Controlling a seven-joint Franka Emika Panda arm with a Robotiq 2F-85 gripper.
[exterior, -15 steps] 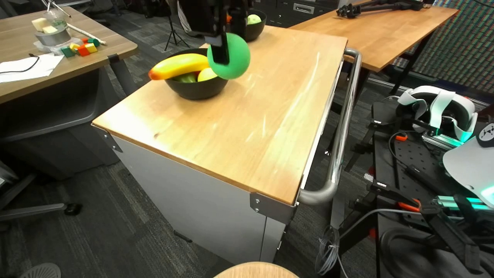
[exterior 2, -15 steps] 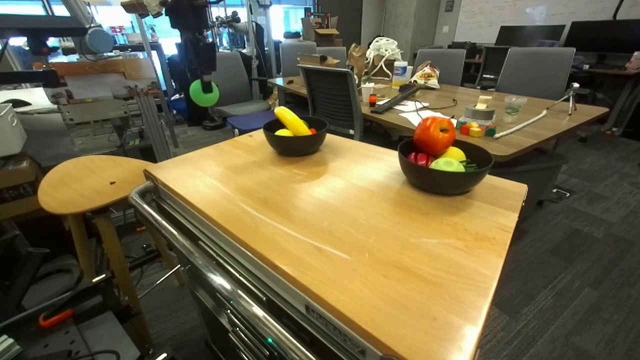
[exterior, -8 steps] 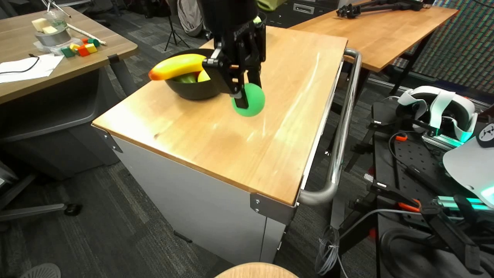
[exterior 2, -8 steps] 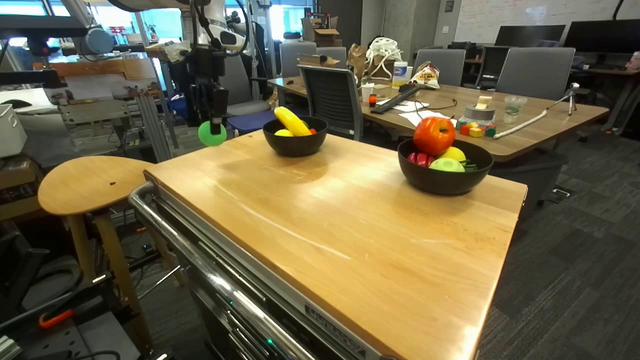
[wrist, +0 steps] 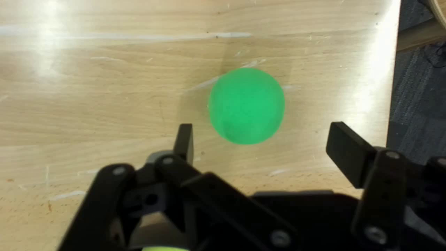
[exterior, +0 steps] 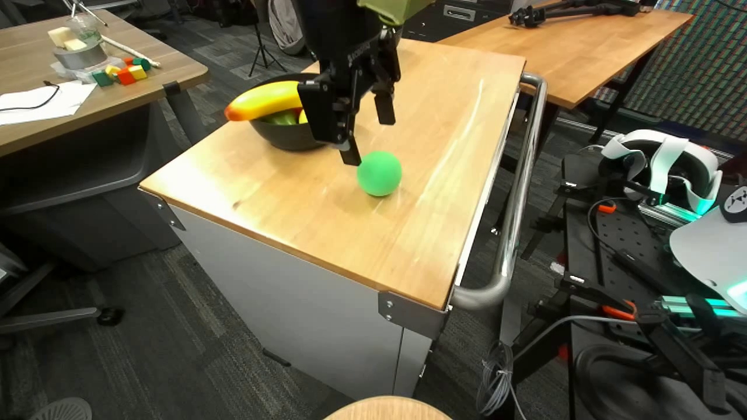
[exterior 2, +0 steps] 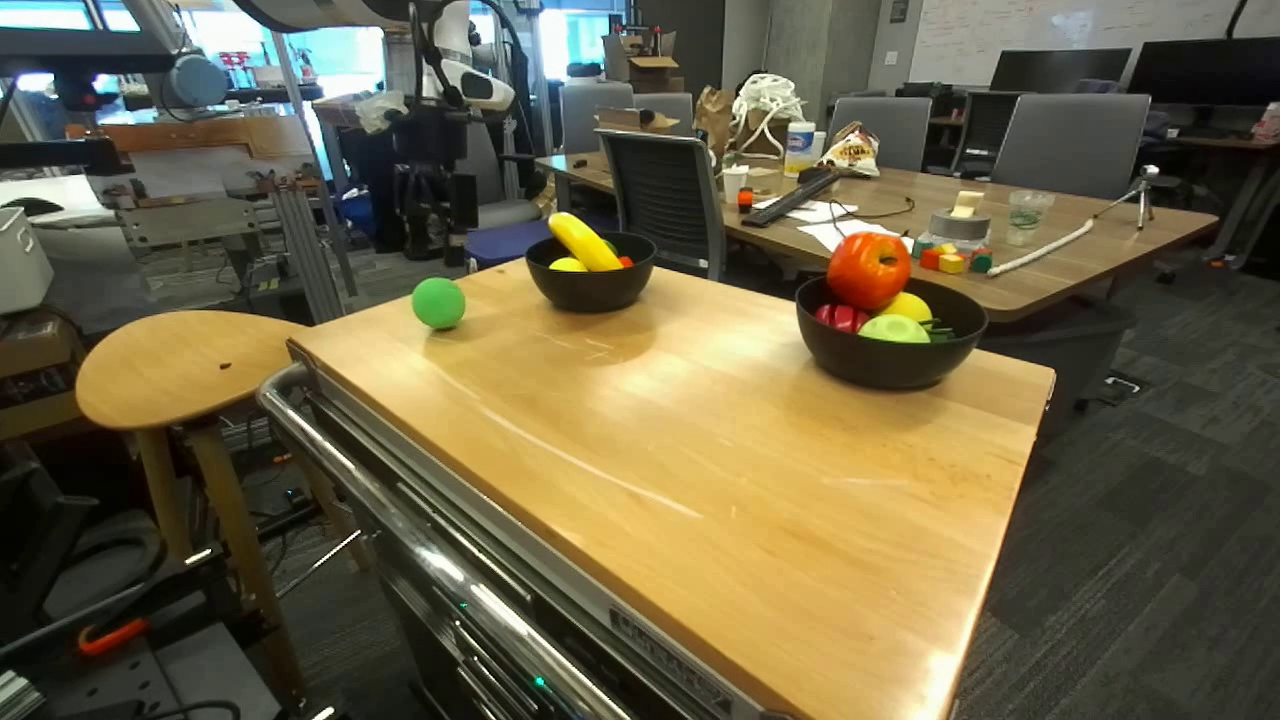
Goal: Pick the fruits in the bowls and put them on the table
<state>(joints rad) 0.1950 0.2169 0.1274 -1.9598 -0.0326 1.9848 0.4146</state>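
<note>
The round green fruit (exterior: 379, 173) has left my gripper (exterior: 367, 138), which stands open just above it. In the wrist view the green fruit (wrist: 246, 106) shows past the spread fingertips, touching neither. It rests on the table (exterior 2: 650, 470). A black bowl (exterior 2: 590, 292) close by holds the yellow banana (exterior 2: 585, 243), a yellow fruit (exterior 2: 568, 265) and partly hidden ones. Another black bowl (exterior 2: 890, 360) carries a large red-orange fruit (exterior 2: 868, 270), a pale green one (exterior 2: 895, 330), a yellow one (exterior 2: 908, 307) and a red one (exterior 2: 842, 318).
A metal bar handle (exterior: 528, 169) runs along one table edge. A round wooden stool (exterior 2: 190, 365) stands beyond the table's end. The cluttered desk (exterior: 175, 73) lies on the opposite side, with a tape roll and coloured blocks.
My gripper has moved away from the banana's bowl and come down over bare tabletop. Its jaws have spread and let go of the green fruit, which has dropped below the fingertips.
</note>
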